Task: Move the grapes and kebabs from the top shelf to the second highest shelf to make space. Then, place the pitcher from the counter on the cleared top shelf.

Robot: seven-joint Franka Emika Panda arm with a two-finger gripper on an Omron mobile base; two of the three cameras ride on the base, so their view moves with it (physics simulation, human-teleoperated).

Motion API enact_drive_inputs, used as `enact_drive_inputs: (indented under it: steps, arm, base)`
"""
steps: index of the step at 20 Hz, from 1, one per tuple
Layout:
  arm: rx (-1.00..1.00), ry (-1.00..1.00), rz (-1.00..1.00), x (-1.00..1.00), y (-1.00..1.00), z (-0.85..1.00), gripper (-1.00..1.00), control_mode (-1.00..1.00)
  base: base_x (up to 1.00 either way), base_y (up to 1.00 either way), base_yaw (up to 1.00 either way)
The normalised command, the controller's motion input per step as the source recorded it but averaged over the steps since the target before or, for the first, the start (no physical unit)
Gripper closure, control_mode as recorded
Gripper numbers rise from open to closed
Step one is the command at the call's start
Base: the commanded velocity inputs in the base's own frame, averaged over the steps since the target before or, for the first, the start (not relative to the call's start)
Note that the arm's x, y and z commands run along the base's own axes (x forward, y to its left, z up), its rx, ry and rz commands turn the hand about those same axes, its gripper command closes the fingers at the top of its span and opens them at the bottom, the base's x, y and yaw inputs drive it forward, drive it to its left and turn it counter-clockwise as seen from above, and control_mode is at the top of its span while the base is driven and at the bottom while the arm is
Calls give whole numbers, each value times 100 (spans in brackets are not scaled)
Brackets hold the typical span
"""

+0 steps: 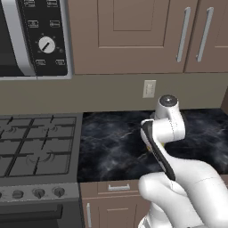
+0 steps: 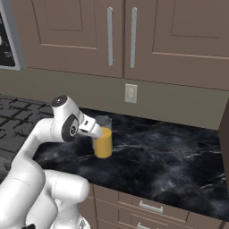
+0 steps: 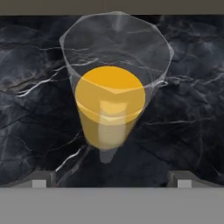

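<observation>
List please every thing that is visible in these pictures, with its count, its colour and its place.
pitcher: one, clear glass with orange liquid, upright on the counter, right beside the hand
counter: one, black marble with whitish veins, right of the stove
gas stove: one, grey, with front knobs, left of the counter
microwave: one, black and silver, above the stove
upper cabinets: brown, silver handles, above the counter
wall outlet: one, white, on the backsplash
lower drawers: brown, under the counter
gripper: one, dark tips, open beside the pitcher, not touching
</observation>
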Motion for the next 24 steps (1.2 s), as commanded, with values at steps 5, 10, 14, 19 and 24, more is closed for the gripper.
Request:
enact_drive_inputs:
  steps: [5, 10, 14, 19, 24]
  arm:
    - [0, -5, 1, 31, -3, -22, -100, -100]
    - [0, -3, 3, 30, 0, -24, -100, -100]
    - [0, -1, 2, 31, 0, -14, -100, -100]
    - [0, -1, 0, 25, -7, -5, -100, -100]
    - [0, 0, 0, 27, -5, -9, -100, -100]
  base:
    - [0, 0, 0]
    - [0, 0, 0]
    - [0, 0, 0]
    - [0, 0, 0]
    - [0, 0, 0]
